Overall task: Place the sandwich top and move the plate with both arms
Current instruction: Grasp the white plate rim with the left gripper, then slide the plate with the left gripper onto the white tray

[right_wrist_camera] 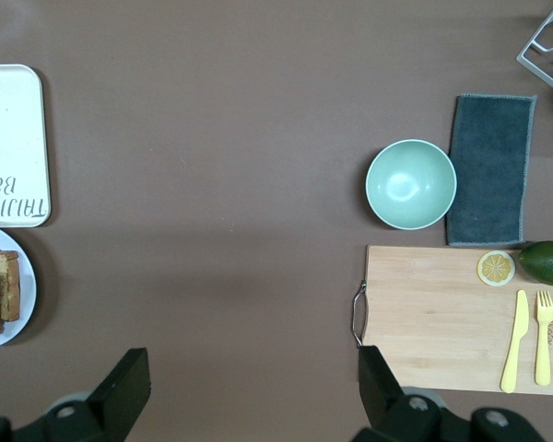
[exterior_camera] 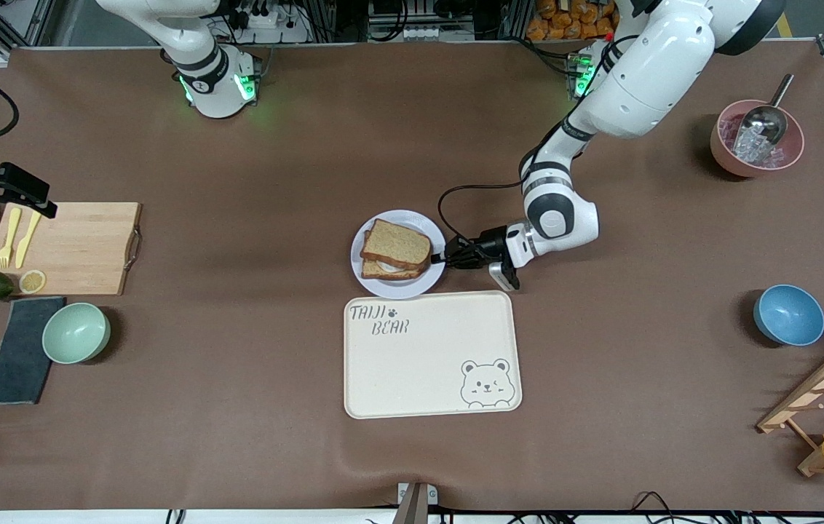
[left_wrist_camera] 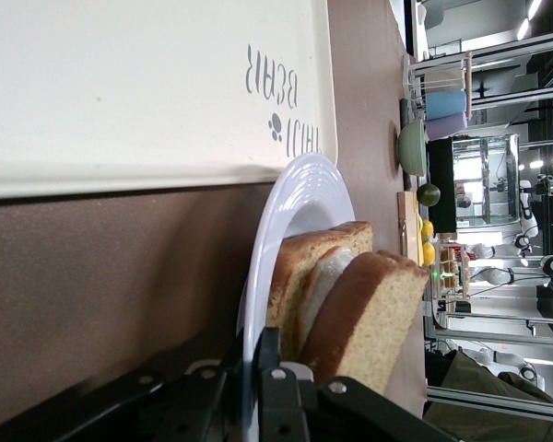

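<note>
While gripped at its rim, plate: small round pale lavender-white plate (exterior_camera: 375, 285), held just above the brown surface (exterior_camera: 237, 407) near the middle, just beside the tray on the side farther from the front camera.
Sandwich top: plain tan-brown wholegrain bread slice with darker crust (exterior_camera: 399, 243), lying on the lower slice, slightly skewed, so the stack sits on the plate.
Lower slice: matching brown bread (exterior_camera: 371, 268) with a white filling showing at the edge between the two slices.
Left gripper: black two-finger gripper (exterior_camera: 447, 257), low at the surface, at the plate edge toward the left arm's end.
Left fingers: black fingers (left_wrist_camera: 275, 391) pressed together, pinching the plate rim, one to the left and one to the right of it in the left wrist view.
Right gripper: black gripper (right_wrist_camera: 253, 391), up in the air over bare surface between the plate and the board; arm waiting.
Right fingers: black fingers (right_wrist_camera: 124, 387) spread wide, holding nothing.
Tray: rectangular cream tray with a bear drawing and lettering (exterior_camera: 426, 364), nearer the front camera than the plate.
Board: light wooden cutting board (exterior_camera: 77, 247) toward the right arm's end, carrying a yellow knife (exterior_camera: 28, 237), a yellow fork (exterior_camera: 8, 236) and a lemon slice (exterior_camera: 32, 281).
Bowl: pale green round bowl (exterior_camera: 76, 332), beside a dark grey cloth (exterior_camera: 19, 349).
</note>
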{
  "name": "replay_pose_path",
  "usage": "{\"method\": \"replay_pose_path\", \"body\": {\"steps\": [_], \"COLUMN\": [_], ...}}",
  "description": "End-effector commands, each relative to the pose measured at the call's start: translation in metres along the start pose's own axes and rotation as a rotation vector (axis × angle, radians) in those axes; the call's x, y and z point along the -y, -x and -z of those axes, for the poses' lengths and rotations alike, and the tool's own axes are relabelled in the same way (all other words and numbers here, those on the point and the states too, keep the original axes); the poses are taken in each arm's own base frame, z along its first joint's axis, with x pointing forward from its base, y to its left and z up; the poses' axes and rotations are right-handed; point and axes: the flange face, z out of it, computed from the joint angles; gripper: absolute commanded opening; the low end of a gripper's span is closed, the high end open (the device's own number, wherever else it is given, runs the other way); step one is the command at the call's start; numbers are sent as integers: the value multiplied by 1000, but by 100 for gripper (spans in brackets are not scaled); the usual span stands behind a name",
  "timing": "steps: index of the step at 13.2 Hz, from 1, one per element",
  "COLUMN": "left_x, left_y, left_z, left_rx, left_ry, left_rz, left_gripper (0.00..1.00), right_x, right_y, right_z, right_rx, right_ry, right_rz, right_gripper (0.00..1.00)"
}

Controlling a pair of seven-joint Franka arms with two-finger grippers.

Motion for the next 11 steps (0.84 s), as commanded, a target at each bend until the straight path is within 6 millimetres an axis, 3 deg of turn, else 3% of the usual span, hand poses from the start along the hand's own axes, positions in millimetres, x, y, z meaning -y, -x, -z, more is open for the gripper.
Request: {"method": "replay_pose_path", "body": {"steps": [1,6,11], "left_x": [-4,-19,-46], "left_y": [-11,-20,-32], "left_z": [-1,3,14], "left_rx": [-46,-93,-135], "left_ry": [-4,35,60], "left_rz": [-31,-14,12], "left_gripper": [0,0,0], "right_x": [-1,-2,0], "right_y": [-3,-2,-2], "right_z": [4,4,4], "right_rx": [1,7,9], "right_ry": [19,17,17], "right_rz": [-12,-14,-11], "right_gripper": [100,100,100]}}
